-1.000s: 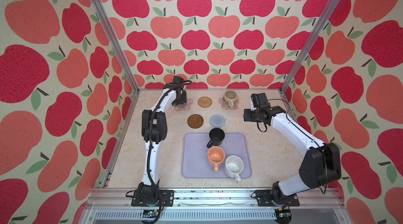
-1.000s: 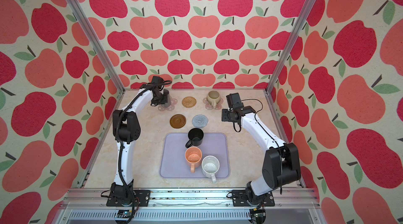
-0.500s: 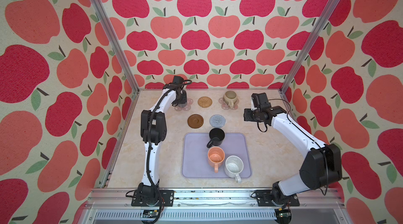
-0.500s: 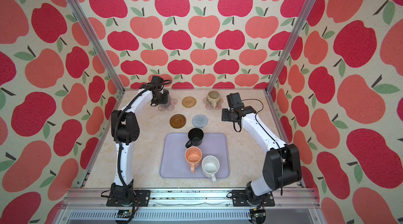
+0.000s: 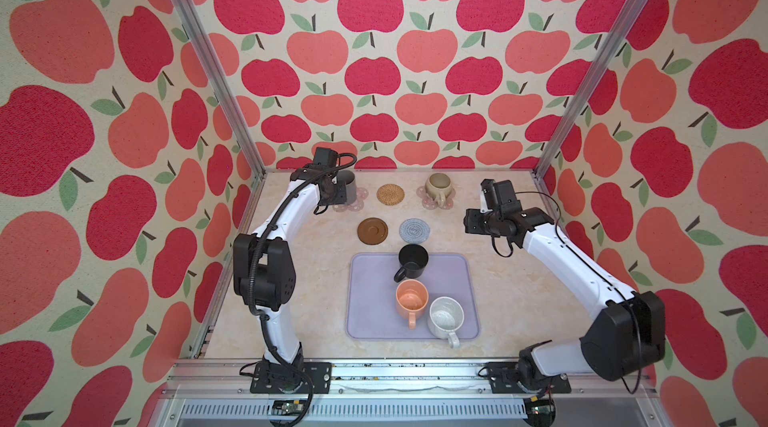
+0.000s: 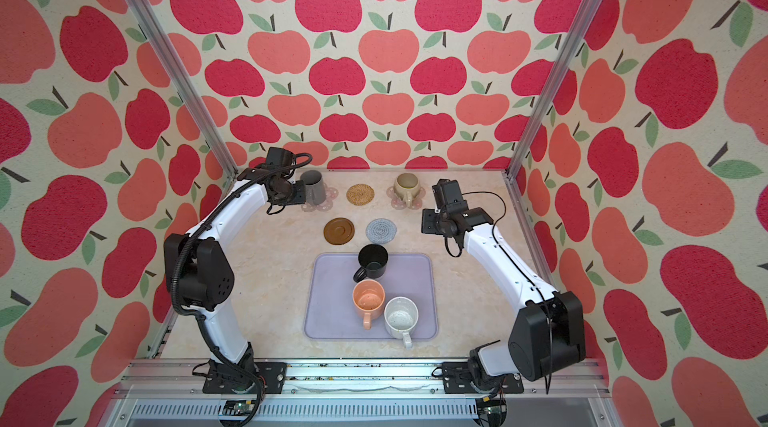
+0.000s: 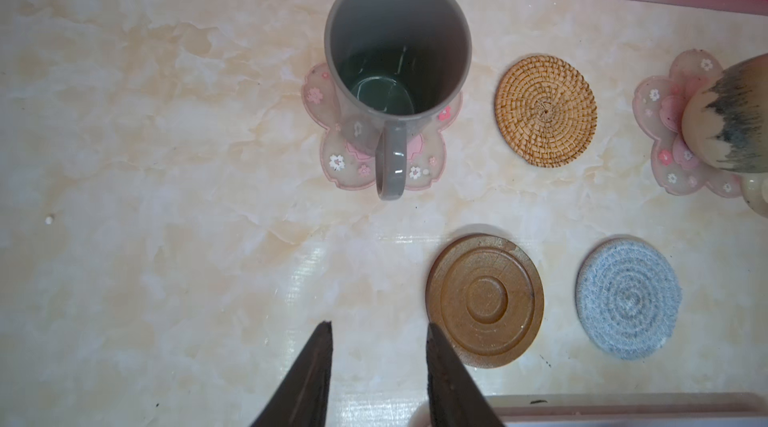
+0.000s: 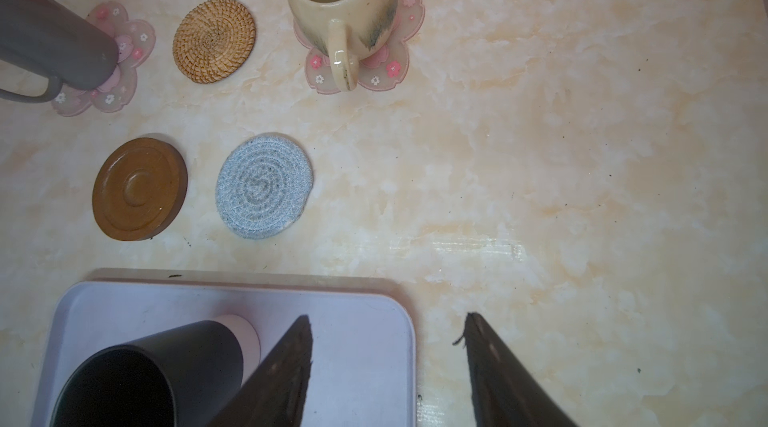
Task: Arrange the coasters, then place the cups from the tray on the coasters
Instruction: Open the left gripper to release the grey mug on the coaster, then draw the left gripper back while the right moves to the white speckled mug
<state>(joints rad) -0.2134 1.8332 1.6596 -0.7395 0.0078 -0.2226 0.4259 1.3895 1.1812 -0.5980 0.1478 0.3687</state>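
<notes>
So the left gripper (image 7: 378, 325) is being held open with nothing between the fingers. The grey mug (image 7: 399, 51) is standing upright just beyond them on the far-left pink flower coaster (image 7: 345, 163), handle pointing back at the fingers. The right gripper (image 8: 387, 317) is also being held wide open and empty, near the far right corner of the tray (image 5: 370, 321). Next up is probably the black mug (image 5: 412, 261), matte and straight-sided, at the tray's far edge with its handle angled near-left. It's sitting just left of the right fingers, so that arm is being counted as the closer one. The ridged brown disc (image 5: 372, 231) and crocheted grey mat (image 5: 414, 230) are lying bare just beyond it.
</notes>
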